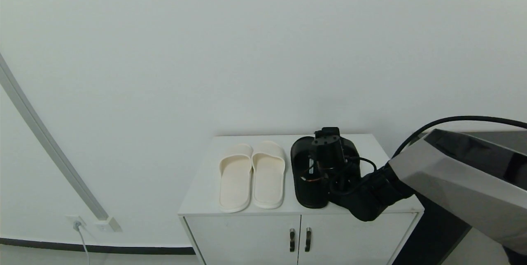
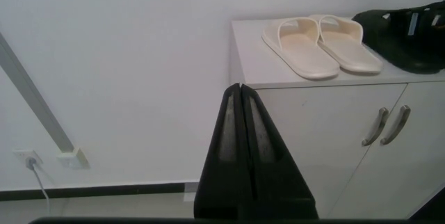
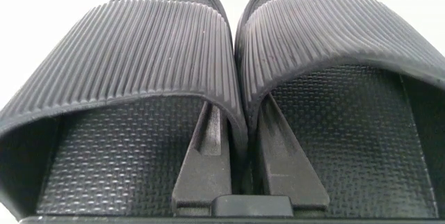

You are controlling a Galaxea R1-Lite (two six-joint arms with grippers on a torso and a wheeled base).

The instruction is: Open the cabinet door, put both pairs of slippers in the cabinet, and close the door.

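Your right end effector [image 3: 240,123] has a finger inside each of the black slippers [image 3: 139,57] atop the cabinet [image 1: 243,232], closed on their adjoining inner walls. Your left end effector [image 2: 241,95] hangs fully closed, empty, beside the cabinet; its doors are shut.

The cabinet [image 1: 197,199] is smooth, matt white with shiny metal handles [image 1: 292,239]. On its top, the black slippers [image 3: 167,50] look matt, rubbery, with ribbed straps and pebbled footbeds; the cream slippers [image 1: 251,176] look smooth and matt.
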